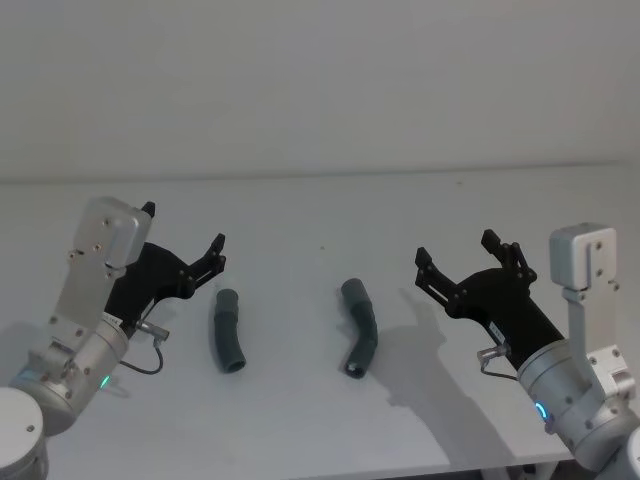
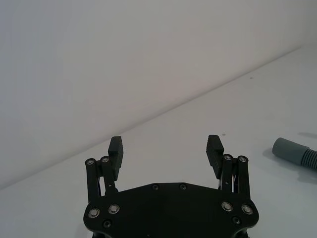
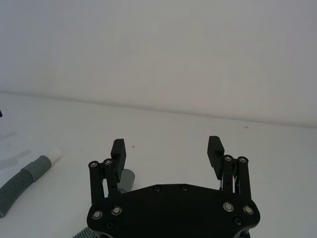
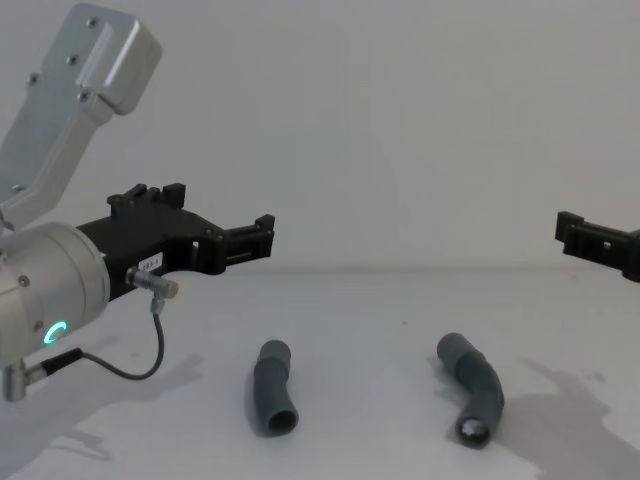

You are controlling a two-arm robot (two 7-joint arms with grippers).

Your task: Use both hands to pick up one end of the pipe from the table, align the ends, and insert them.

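Your black, slim-jawed left gripper [image 1: 185, 230], on its thick silver arm, is hovering above the left side of the wide matte white-grey table [image 1: 300, 205]. Its jaws are standing wide open with nothing between them. The left hose piece [image 1: 228, 332], a short bent length of dark-grey corrugated pipe, is lying flat on the table just inward of that gripper. It is lying outside the jaws and touching neither finger, and the chest view is showing the gripper well above it. A thin black cable [image 1: 150, 350] is looping down from the left arm's wrist.

Your black right gripper [image 1: 456, 250] is hanging over the right side of the table, its jaws likewise spread wide and gripping nothing. The right hose piece [image 1: 359, 326], a second bent dark-grey corrugated length, is lying between the two grippers, nearer the right one and clear of its fingers. Its near end is showing a hollow opening. The two pieces are lying side by side, apart from each other.

In the right wrist view a smooth grey cuff [image 3: 128, 178] is peeking out beside one finger, beneath the jaws rather than between them. Farther off, the other piece is showing a narrow white spigot tip [image 3: 54, 154].
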